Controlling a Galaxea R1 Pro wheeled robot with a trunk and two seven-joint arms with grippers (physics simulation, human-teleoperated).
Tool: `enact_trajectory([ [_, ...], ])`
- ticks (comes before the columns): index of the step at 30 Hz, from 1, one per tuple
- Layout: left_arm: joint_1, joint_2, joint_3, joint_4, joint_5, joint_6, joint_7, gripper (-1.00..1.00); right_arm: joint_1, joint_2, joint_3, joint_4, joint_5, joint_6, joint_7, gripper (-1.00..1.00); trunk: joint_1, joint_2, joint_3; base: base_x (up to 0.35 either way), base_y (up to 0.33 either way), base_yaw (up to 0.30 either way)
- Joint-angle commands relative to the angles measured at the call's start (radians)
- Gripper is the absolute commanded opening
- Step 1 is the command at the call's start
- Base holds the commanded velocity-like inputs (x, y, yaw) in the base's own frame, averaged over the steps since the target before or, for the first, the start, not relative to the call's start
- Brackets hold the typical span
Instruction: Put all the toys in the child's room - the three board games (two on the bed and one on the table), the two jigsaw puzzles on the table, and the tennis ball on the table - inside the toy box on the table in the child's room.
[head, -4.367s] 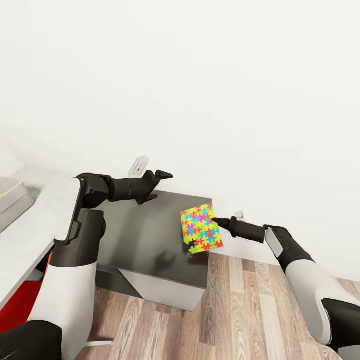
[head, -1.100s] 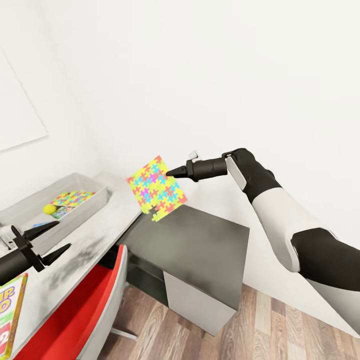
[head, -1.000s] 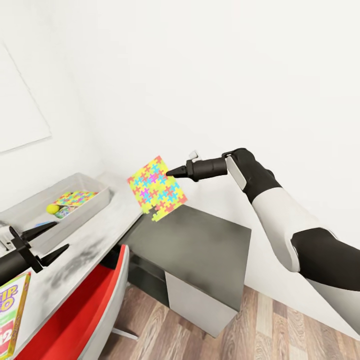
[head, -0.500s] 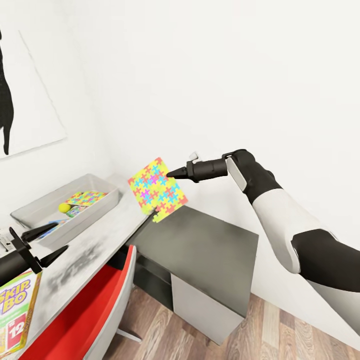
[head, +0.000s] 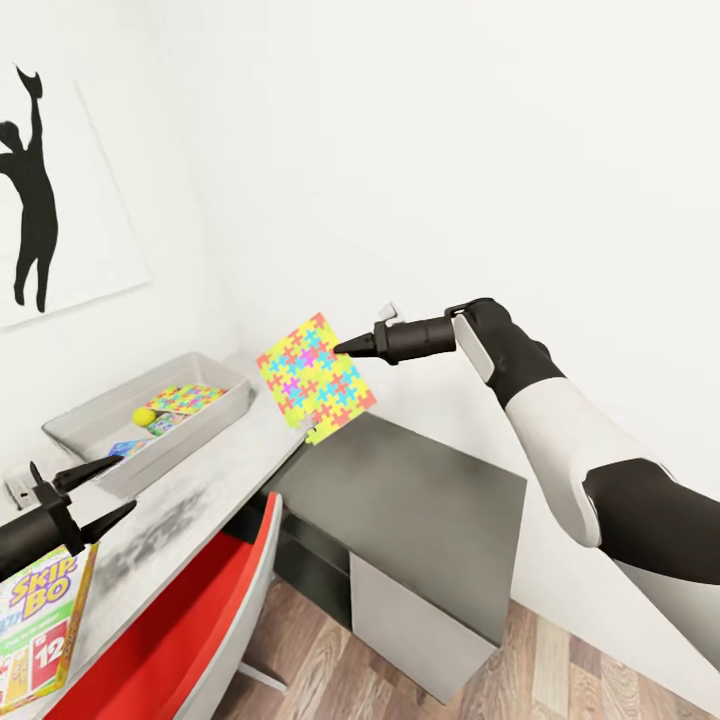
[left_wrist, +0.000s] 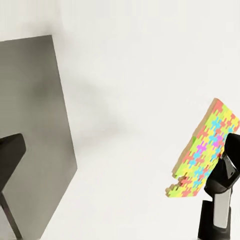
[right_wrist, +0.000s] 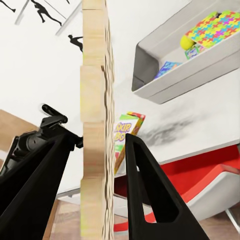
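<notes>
Hanging in the air above the counter's (head: 200, 490) corner, the jigsaw puzzle (head: 314, 377) stands on edge, face toward the head camera, corners pointing up and down like a diamond. Right end effector (head: 343, 347) clenched on its upper right edge. Toy box (head: 95, 432) sits farther along the counter, holding a second puzzle sheet (head: 186, 399) and tennis ball (head: 144, 416). Left end effector (head: 103, 492) released, fingers spread, beside the SKIP BO box (head: 38, 624). Red chair (head: 180, 640) below.

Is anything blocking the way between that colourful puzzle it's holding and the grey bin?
Nothing visible does. The right claw holds the jigsaw puzzle in the air beside the toy box, with open space between them.
</notes>
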Motion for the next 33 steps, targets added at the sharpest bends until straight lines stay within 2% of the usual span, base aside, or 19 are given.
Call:
enact_trajectory([
  [1,-0.001,-0.007,-0.004,0.012,-0.016,0.001,0.011,1.0,-0.001,-0.001,0.002,-0.002,-0.001,0.004,0.002,-1.0,0.001,-0.002,0.0,0.0,0.0,0.028],
  [2,-0.001,-0.018,-0.01,0.029,-0.041,0.0,0.011,1.0,0.0,-0.003,0.002,-0.003,-0.001,0.004,0.002,-1.0,0.001,-0.002,0.001,0.0,0.0,0.018],
  [4,-0.001,-0.03,-0.014,0.047,-0.066,0.0,0.011,1.0,0.001,-0.004,0.001,-0.005,-0.001,0.004,0.001,-1.0,0.001,-0.002,0.004,0.0,0.0,0.012],
  [8,-0.004,-0.04,-0.017,0.063,-0.088,0.0,0.008,1.0,0.005,-0.01,0.002,-0.028,-0.002,0.004,0.003,-1.0,0.001,-0.002,0.011,0.0,0.0,0.004],
  [12,-0.005,-0.042,-0.013,0.065,-0.092,0.0,0.01,1.0,0.03,-0.037,0.002,-0.058,-0.007,0.004,0.004,-1.0,0.001,-0.002,0.017,0.0,0.0,0.0],
  [14,-0.005,-0.042,-0.012,0.068,-0.094,0.0,0.011,1.0,0.046,-0.041,0.003,-0.07,-0.006,0.004,0.004,-1.0,0.001,-0.002,0.021,0.0,0.0,0.0],
  [24,-0.005,-0.043,-0.02,0.074,-0.095,-0.002,0.012,1.0,0.077,-0.042,0.008,-0.091,-0.001,0.004,0.001,-1.0,0.001,-0.002,0.037,0.0,0.0,0.0],
  [33,-0.005,-0.044,-0.01,0.111,-0.092,-0.008,0.013,1.0,0.099,-0.042,0.007,-0.092,-0.001,0.004,-0.003,-1.0,0.001,-0.002,0.052,0.0,0.0,0.0],
])
